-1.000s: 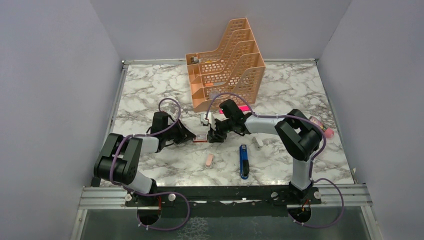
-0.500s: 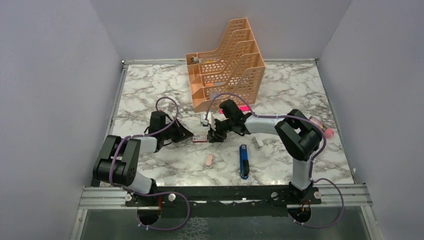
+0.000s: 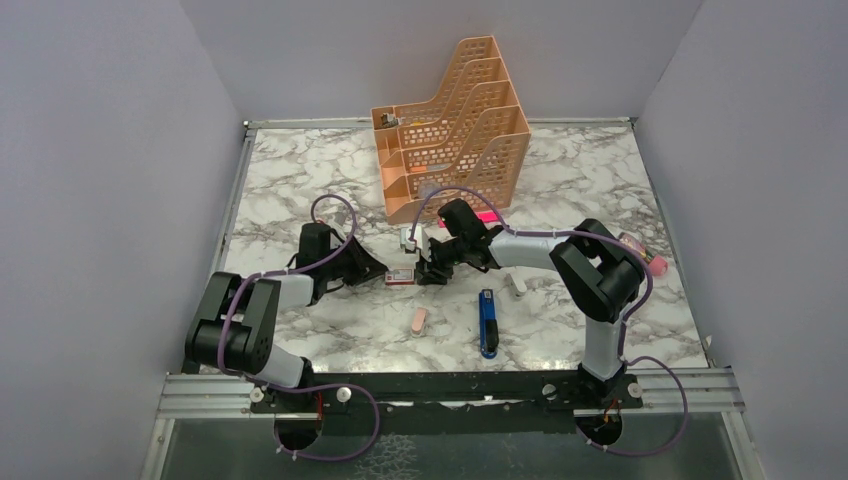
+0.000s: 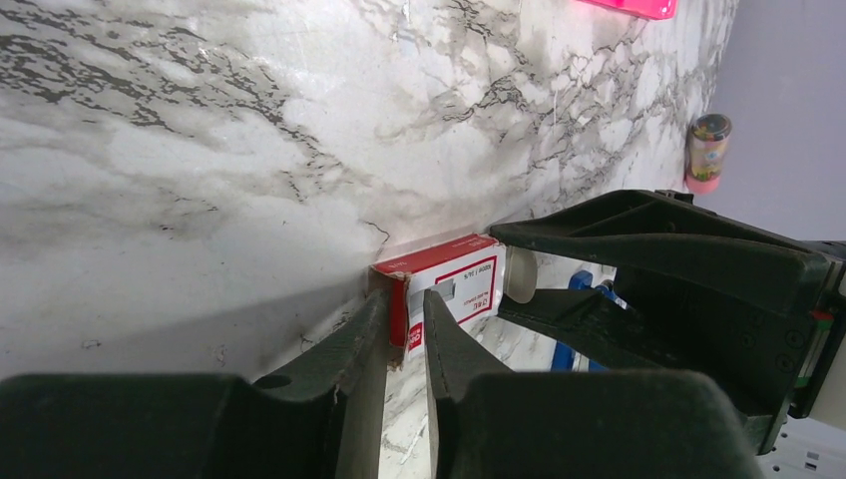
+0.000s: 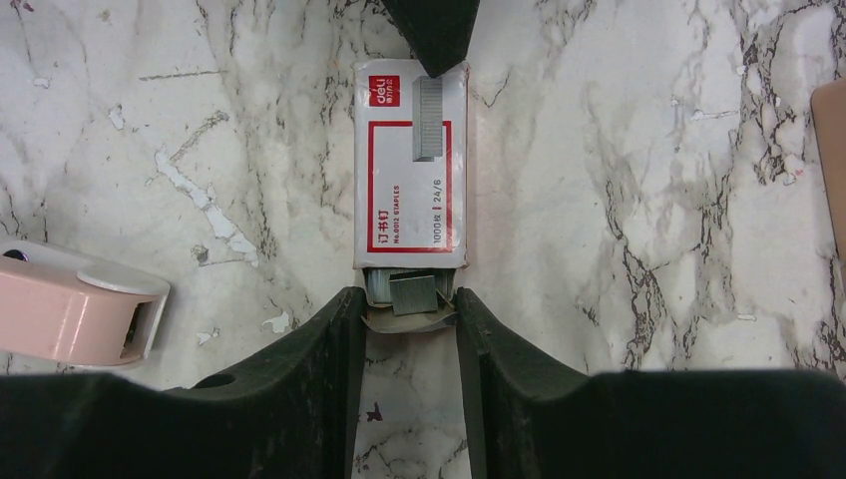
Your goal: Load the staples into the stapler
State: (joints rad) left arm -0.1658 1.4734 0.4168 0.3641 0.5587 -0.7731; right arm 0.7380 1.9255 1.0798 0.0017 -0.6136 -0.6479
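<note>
The right tool (image 5: 407,302) is closed down to the width of the inner tray (image 5: 409,320), one finger against each side of the short stretch that pokes out of the staple box (image 5: 409,170), so it appears to hold the tray by its end. A grey block of staples (image 5: 414,293) lies in that exposed part. The box runs straight ahead of this tool, its long axis in line with the fingers, label up and flat on the marble bench (image 5: 619,200). At its far end sits the left tool (image 4: 402,304), set narrow, with its fingertips at the box's red end. Whether it is pressing on that end or only close to it, I cannot tell. The coming move likely turns on that shared line: the tray should slide out along the box's length, toward the right tool, while the far end is kept from following. Just to one side of the right tool stands a pale pink and white dispenser-like piece (image 5: 80,309). The blue stapler (image 3: 487,322) lies apart from both tools, back toward the arm bases on the right arm's side, its long axis roughly crosswise to the box and seemingly closed. The right arm is the nearer one to it. A peach-pink oblong piece (image 3: 419,320) lies beside it. Beyond the tools stands an orange file rack (image 3: 450,130) with a small item in its rear slot, too small to name.
</note>
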